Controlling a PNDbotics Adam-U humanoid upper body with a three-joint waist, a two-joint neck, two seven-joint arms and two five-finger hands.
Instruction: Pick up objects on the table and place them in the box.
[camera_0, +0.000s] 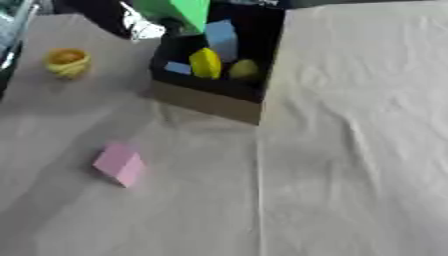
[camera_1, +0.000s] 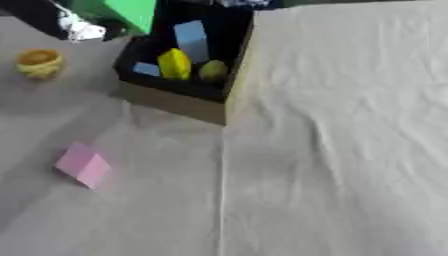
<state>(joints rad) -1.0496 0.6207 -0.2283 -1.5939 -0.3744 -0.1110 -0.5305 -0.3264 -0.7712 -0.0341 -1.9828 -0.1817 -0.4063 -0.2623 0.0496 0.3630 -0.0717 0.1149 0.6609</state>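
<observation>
Your left hand (camera_0: 140, 25) hangs at the box (camera_0: 210, 102) rim with a green block (camera_0: 179, 11) — whether its fingers pinch it, you cannot tell. Pink block (camera_0: 119, 164) and yellow cup (camera_0: 67, 62) wait on the cloth (camera_0: 350, 150) — both left of the box.

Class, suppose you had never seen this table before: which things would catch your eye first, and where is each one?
First comes the dark box at the top centre, holding a yellow piece, a light blue block and more, with a bright green shape over its far left edge. Next, the pink block lies alone on the cloth at lower left. A yellow cup-like object stands near the left edge.
</observation>
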